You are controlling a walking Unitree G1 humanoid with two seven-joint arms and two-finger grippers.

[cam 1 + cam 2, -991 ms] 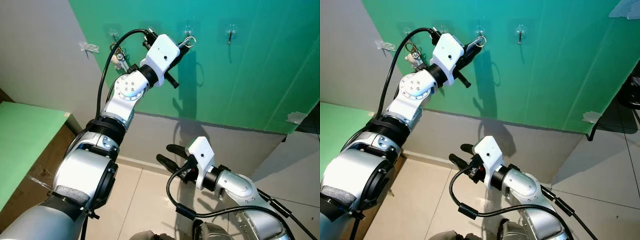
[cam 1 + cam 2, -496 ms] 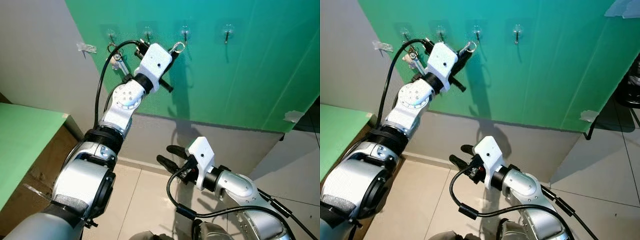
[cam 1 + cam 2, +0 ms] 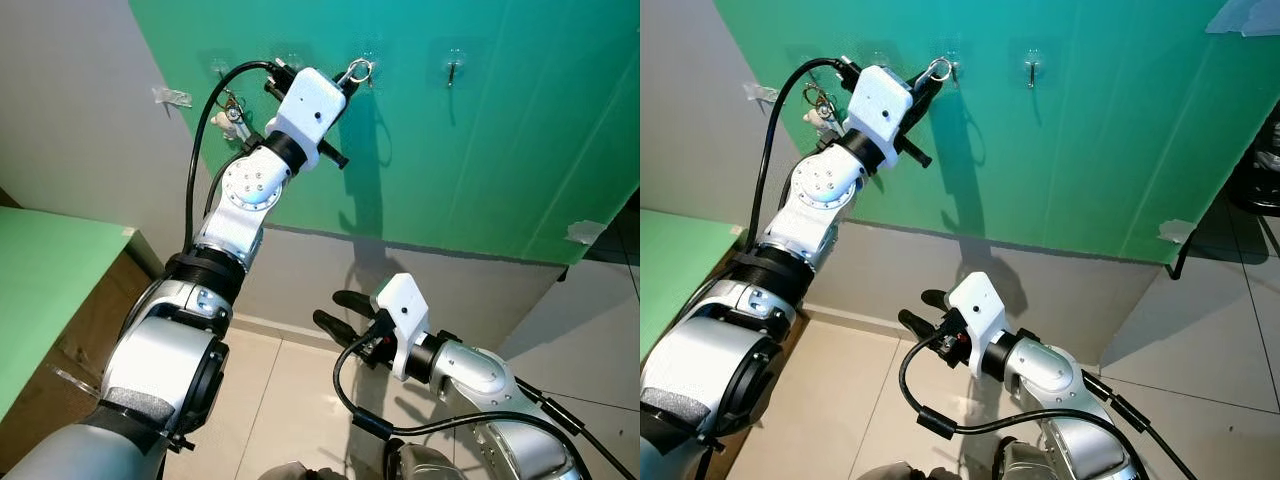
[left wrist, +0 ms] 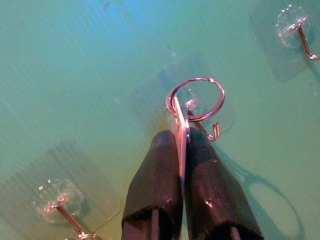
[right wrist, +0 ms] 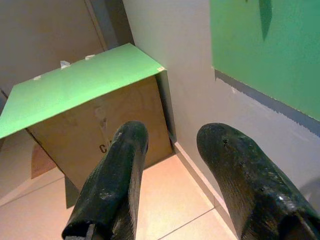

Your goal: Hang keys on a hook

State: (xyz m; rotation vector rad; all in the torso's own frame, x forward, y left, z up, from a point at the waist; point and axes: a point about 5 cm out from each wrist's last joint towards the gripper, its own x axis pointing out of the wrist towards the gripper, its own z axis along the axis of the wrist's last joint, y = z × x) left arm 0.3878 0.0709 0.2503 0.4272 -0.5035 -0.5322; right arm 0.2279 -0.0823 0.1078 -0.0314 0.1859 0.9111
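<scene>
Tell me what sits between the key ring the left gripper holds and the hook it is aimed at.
Nothing. In the left wrist view the key ring, pinched in the left gripper, frames the hook base; whether they touch is unclear.

Left pincer [image 4: 181, 150] with key ring [image 4: 196, 99], now higher, at the hook [image 4: 209, 131].

Hardly any writing can be read. The brown cardboard box [image 5: 107, 132] under the green sheet, seen past the right gripper's fingers, bears dark print on its side, of which a letter like "C" shows; the rest is hidden.
</scene>
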